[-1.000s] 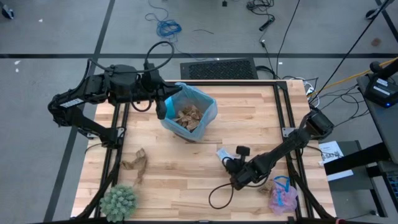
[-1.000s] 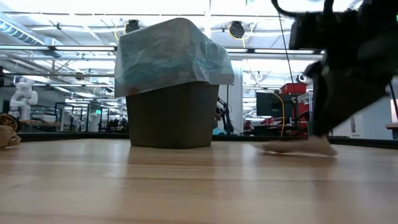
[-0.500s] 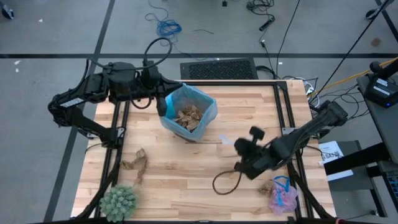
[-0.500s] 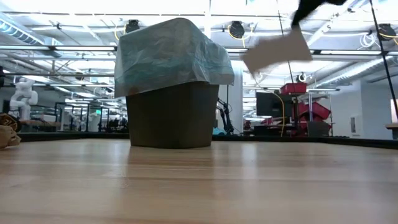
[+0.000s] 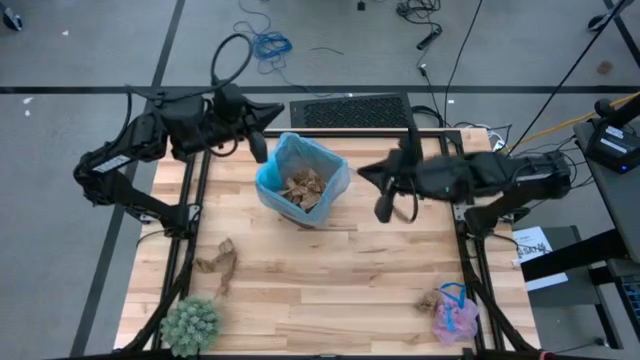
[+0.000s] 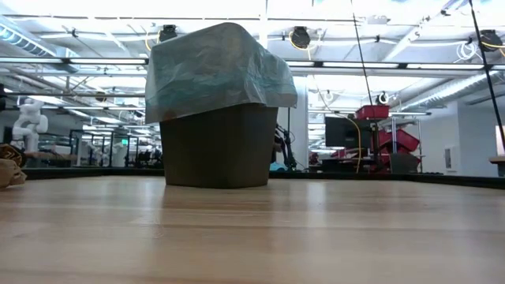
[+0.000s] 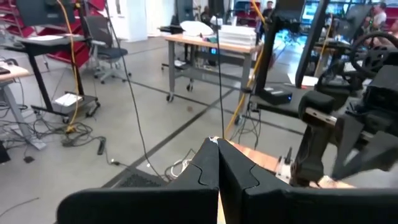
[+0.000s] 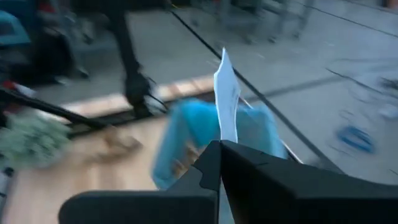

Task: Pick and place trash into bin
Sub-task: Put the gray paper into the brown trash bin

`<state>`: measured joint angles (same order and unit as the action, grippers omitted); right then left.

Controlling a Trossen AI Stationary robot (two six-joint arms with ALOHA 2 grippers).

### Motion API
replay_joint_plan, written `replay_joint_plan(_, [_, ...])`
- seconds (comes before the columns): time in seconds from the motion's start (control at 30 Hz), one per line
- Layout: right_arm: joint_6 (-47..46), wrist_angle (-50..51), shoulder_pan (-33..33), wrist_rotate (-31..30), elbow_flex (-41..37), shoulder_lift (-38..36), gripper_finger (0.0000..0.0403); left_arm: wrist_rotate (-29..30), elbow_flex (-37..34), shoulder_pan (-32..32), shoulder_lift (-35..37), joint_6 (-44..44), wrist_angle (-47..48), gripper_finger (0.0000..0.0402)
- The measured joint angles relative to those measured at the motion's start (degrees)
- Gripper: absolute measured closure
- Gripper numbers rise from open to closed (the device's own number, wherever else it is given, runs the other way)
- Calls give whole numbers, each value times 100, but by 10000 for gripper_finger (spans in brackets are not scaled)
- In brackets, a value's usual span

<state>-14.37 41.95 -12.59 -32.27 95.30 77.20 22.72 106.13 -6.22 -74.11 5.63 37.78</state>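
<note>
The bin point(image 5: 301, 182), dark with a light-blue liner and brown wads inside, stands on the table's far left part, and the low view shows the bin point(image 6: 217, 110) too. My right gripper point(image 5: 364, 171), raised to the right of the bin, points at it and is shut on a white paper scrap point(image 8: 226, 93). The blue bin point(image 8: 186, 140) lies just beyond that scrap. My left gripper point(image 5: 274, 108) hovers shut past the bin's far side; its fingers point(image 7: 217, 149) are closed on nothing. A brown paper wad point(image 5: 218, 259) and a pink mesh puff point(image 5: 455, 316) lie on the table. My right gripper pinches the white paper scrap by its end nearest the fingers point(image 8: 224, 138), between the two fingertips. It comes about level from the table's right side. The scrap sticks out past the fingertips, seen nearly edge-on, and is lifted clear of the table.
A round green spiky plant point(image 5: 190, 323) sits at the near left corner. A small brown bit point(image 5: 430, 298) lies beside the pink puff. A brown wad point(image 6: 8, 170) shows at the low view's left edge. Bare wood stretches between the bin and the near edge.
My right gripper has risen from the table's near right part with the white scrap, lifting it clear, and has swung toward the far edge and the bin, turning about level. My left gripper has drawn back slightly from the bin's rim toward the far edge.
</note>
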Motion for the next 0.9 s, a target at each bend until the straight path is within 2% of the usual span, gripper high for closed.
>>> replay_joint_plan(0.17, [182, -675, 715, 1401, 73, 295, 403, -1, 0, -61, 2, 7, 22, 402])
replay_joint_plan(0.33, [151, -772, 1209, 2231, 70, 767, 403, 0, 0, -61, 4, 2, 19, 402])
replay_joint_plan(0.77, [314, -866, 1989, 3261, 64, 2317, 402, 4, 0, -94, 2, -2, 21, 402])
replay_joint_plan(0.9, [174, -759, 2050, 3265, 64, 2526, 373, 7, 0, -94, 3, -38, 74, 402])
